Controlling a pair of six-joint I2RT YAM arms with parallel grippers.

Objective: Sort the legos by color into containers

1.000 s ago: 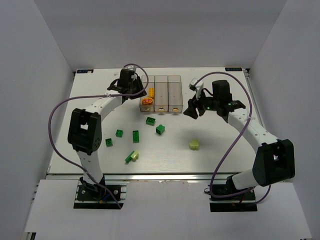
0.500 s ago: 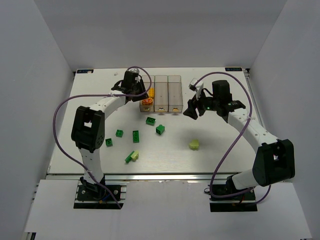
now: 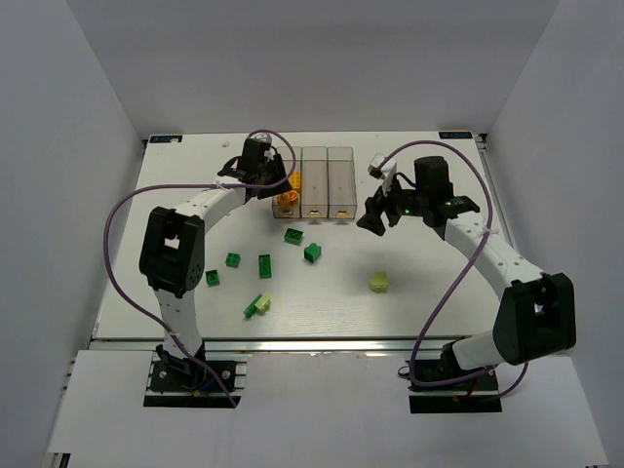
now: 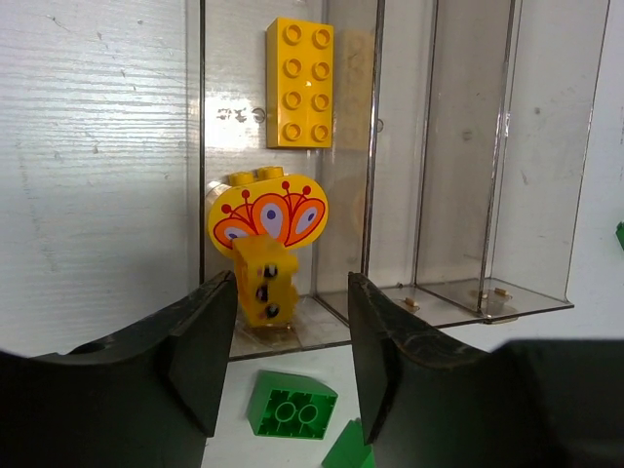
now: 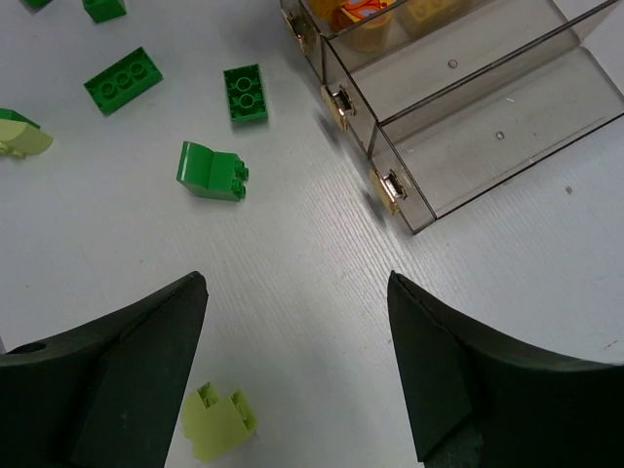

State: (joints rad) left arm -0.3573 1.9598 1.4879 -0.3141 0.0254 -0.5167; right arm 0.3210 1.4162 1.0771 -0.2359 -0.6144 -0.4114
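The left hand (image 4: 283, 327) hangs with its fingers spread at the near end of the leftmost clear bin (image 4: 195, 136). A small yellow brick (image 4: 263, 285) stands tilted between them, touching neither. Beyond it in that bin lie a rounded yellow piece (image 4: 268, 213) with a feather print and a flat eight-stud yellow brick (image 4: 299, 83). The right hand (image 5: 295, 322), spread and empty, hovers over the white wood-grain worktop (image 5: 322, 273). A green brick (image 5: 213, 171) lies ahead-left of it and a pale yellow-green brick (image 5: 219, 421) just beneath. Plain white walls (image 3: 312, 68) enclose the worktop. Whether the small brick rests on the bin floor is unclear.
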